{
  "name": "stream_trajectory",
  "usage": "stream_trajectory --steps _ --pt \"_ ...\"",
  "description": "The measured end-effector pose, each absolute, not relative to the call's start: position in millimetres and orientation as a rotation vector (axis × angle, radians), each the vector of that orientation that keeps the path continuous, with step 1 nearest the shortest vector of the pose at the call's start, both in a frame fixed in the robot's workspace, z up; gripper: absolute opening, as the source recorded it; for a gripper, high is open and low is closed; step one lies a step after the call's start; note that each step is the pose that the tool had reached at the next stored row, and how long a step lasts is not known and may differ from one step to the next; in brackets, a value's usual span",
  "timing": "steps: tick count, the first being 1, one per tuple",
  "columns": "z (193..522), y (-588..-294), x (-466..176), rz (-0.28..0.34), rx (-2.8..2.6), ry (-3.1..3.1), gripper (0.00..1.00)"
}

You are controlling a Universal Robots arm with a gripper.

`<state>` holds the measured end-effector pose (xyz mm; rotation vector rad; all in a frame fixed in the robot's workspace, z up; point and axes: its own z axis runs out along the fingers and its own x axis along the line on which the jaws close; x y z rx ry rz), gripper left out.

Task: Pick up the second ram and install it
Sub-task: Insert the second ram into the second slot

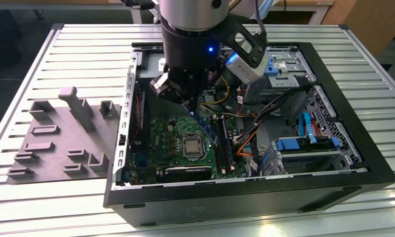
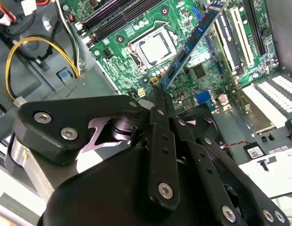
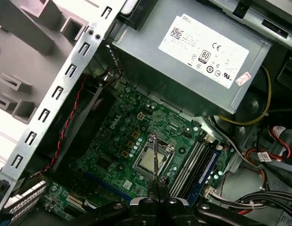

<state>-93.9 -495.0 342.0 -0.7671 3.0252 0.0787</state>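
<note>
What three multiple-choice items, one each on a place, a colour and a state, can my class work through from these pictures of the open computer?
1. Where does the grey moulded tray lie?
A. Inside the computer case
B. On the table, at the exterior view's left of the case
C. On top of the power supply

2. What colour is the motherboard?
A. Red
B. White
C. Green

3. What is the state of the second ram?
A. Lying on the tray
B. Gripped by the end effector, tilted over the motherboard
C. Flat on the table outside the case

Answers:
1 B: the grey moulded tray sits beside the computer case, outside it.
2 C: the motherboard is green.
3 B: the end effector is closed on one end of the second ram, which slants over the board.
</note>
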Motion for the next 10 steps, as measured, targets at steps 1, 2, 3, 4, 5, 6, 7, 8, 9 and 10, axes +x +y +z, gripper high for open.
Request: stream_trajectory --steps 1,2,3,4,5,6,7,8,9,10 --pt "341.9 -495.0 -93.9 0.079 -0.751 3.029 0.11" --pt "341.9 -495.0 -93.9 0.078 -0.736 3.033 0.11" --pt "341.9 -495.0 -93.9 0.078 -0.721 3.036 0.11" --pt "341.9 -495.0 -93.8 0.078 -0.704 3.04 0.11" --pt "341.9 -495.0 -93.8 0.078 -0.688 3.043 0.11" --pt "341.8 -495.0 -93.8 0.078 -0.674 3.046 0.11" --pt "341.8 -495.1 -93.8 0.078 -0.659 3.049 0.11" --pt "341.8 -495.1 -93.9 0.077 -0.643 3.052 0.11" --pt "341.8 -495.1 -93.9 0.077 -0.628 3.055 0.11" --pt "341.8 -495.1 -93.8 0.077 -0.613 3.058 0.11"
